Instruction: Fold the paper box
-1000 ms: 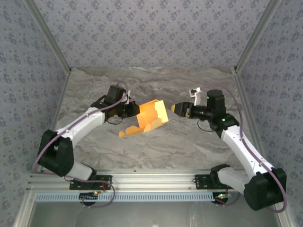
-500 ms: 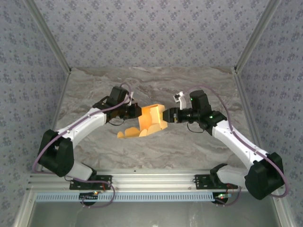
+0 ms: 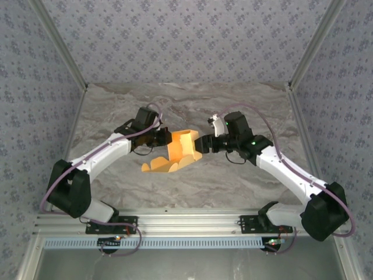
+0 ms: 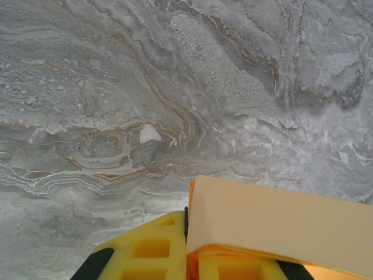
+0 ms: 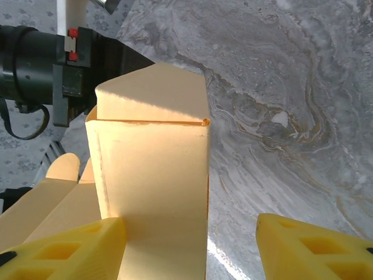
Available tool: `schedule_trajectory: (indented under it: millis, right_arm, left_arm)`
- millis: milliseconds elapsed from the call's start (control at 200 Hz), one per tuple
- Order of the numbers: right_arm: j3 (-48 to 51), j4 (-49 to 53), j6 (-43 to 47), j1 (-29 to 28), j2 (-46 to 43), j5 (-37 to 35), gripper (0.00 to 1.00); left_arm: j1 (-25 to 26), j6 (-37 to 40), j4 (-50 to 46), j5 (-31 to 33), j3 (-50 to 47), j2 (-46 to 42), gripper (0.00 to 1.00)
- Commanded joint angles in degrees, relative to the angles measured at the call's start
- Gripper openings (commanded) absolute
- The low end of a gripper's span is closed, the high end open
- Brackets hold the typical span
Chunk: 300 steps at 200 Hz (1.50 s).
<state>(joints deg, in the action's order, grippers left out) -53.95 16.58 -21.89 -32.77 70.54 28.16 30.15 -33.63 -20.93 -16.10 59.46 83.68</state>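
Yellow-orange thin-card paper box (image 3: 183,149), probably light, flexible, crease-prone: the left claw (image 3: 167,139) clamps one edge, the right claw (image 3: 202,144) stands apart around a panel; best gripped beside folds.

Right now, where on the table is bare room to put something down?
Bare table lies along the back wall, and between the paper box and the front rail. The centre is crowded: the left claw and right claw meet at the box.

Grey marbled tabletop (image 3: 233,181)
Pale grey swirls and thin brown veins run across its surface. The paper box (image 3: 185,149) hangs over the middle; whether its lowest flap touches the tabletop cannot be told.
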Motion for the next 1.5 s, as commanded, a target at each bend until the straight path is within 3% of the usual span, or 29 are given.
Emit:
schedule_trajectory:
  millis: [0,685,1194,1359,1494]
  right_arm:
    - [-1.67,3.53,2.42,-0.09,0.62,-0.63,0.63]
    - [-3.0,8.04,7.3,5.59,-2.25,5.82,0.62]
    - [-5.8,5.53,7.56,4.59,1.9,8.13,0.66]
    - [-6.74,4.61,7.48,2.11,4.74,6.27,0.65]
    - [-7.85,4.53,8.09,-0.65,6.77,0.11,0.57]
  left_arm:
    - [0.69,-0.55,3.3,-0.66,1.02,-0.63,0.01]
    - [-0.97,3.2,9.74,2.48,-3.85,-3.32,0.01]
    - [-0.14,4.18,10.38,2.73,-4.28,-2.82,0.0]
    - [0.19,3.56,10.6,2.99,-4.44,-2.92,0.0]
    - [0.71,3.85,10.66,4.22,-4.61,-3.17,0.0]
